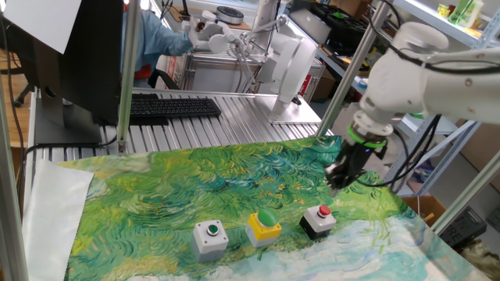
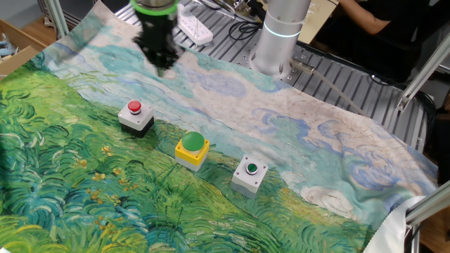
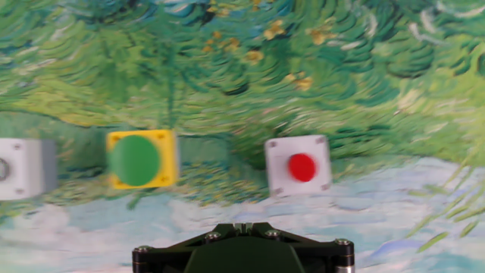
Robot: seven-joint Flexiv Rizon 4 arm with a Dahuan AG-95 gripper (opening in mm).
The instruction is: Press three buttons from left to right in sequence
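Observation:
Three button boxes stand in a row on the painted cloth. The grey box with a small green button [image 1: 210,236] is on the left. The yellow box with a green dome [image 1: 264,225] is in the middle. The black box with a red button [image 1: 319,219] is on the right. They also show in the other fixed view as grey [image 2: 250,174], yellow [image 2: 192,149] and black [image 2: 136,116], and in the hand view as grey [image 3: 23,168], yellow [image 3: 142,158] and red-buttoned [image 3: 298,166]. My gripper [image 1: 341,178] hangs in the air in front and to the left of the black box, touching nothing, fingertips together.
The green and blue painted cloth [image 1: 156,195] covers the table. A black keyboard [image 1: 168,107] and a monitor stand behind it. Metal frame posts [image 1: 125,78] rise at the edges. The arm's base [image 2: 278,35] stands beside the cloth.

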